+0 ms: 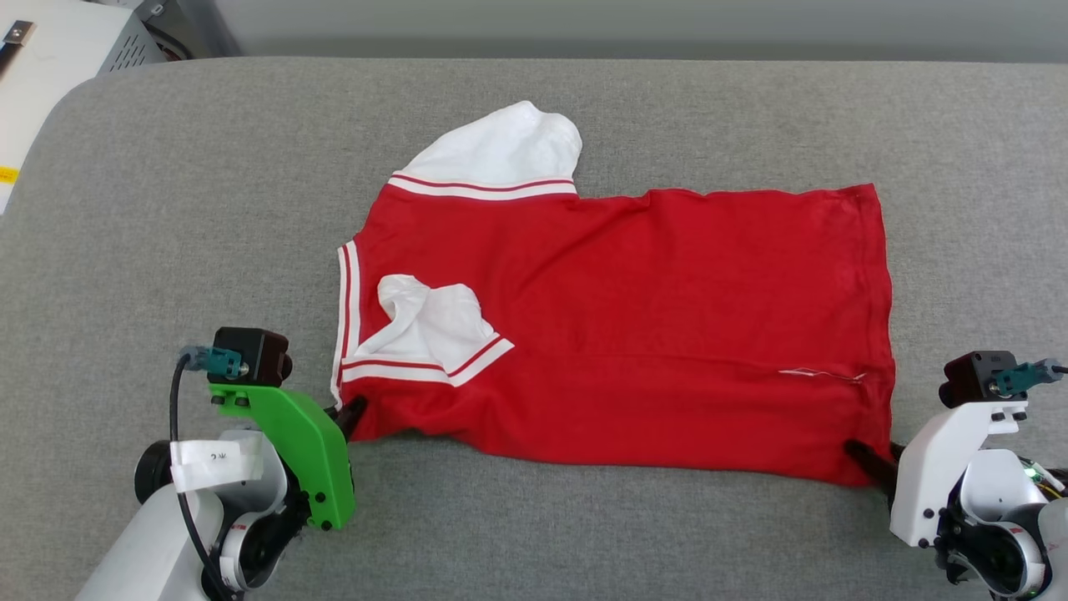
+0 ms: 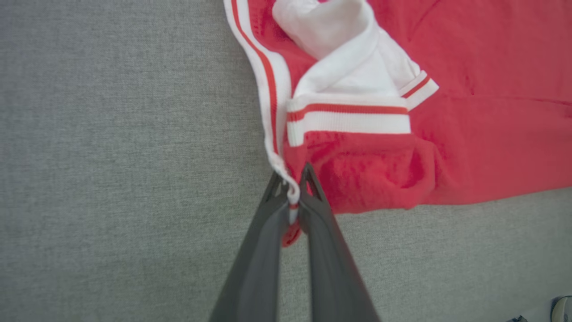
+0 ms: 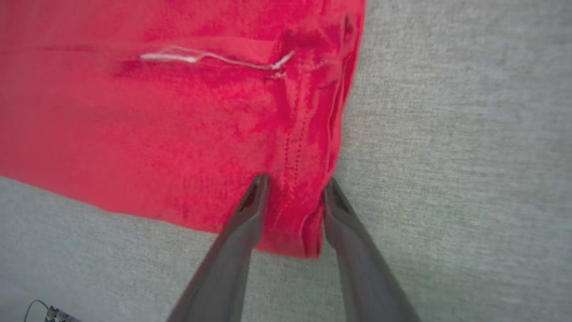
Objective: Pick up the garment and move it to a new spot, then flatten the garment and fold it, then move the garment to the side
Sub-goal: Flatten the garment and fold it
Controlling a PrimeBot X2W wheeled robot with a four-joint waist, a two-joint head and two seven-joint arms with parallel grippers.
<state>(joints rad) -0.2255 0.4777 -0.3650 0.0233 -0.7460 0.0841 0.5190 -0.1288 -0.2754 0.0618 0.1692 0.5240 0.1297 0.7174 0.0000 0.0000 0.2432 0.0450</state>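
The garment (image 1: 634, 334) lies spread on the grey padded surface (image 1: 192, 209), plain red side up. One white sleeve (image 1: 501, 150) sticks out at the far edge, and the other white sleeve (image 1: 425, 334) is folded onto the body. My left gripper (image 1: 355, 411) is at the near left corner. In the left wrist view this left gripper (image 2: 292, 176) is shut on the striped trim of the garment (image 2: 469, 134). My right gripper (image 1: 863, 457) is at the near right hem corner. The right wrist view shows the right gripper (image 3: 296, 183) open, its fingers astride that corner of the garment (image 3: 178, 134).
A pale metal box (image 1: 67, 42) stands beyond the surface's rounded far left corner. Bare grey fabric runs all round the shirt, widest on the left and along the near edge between my two arms.
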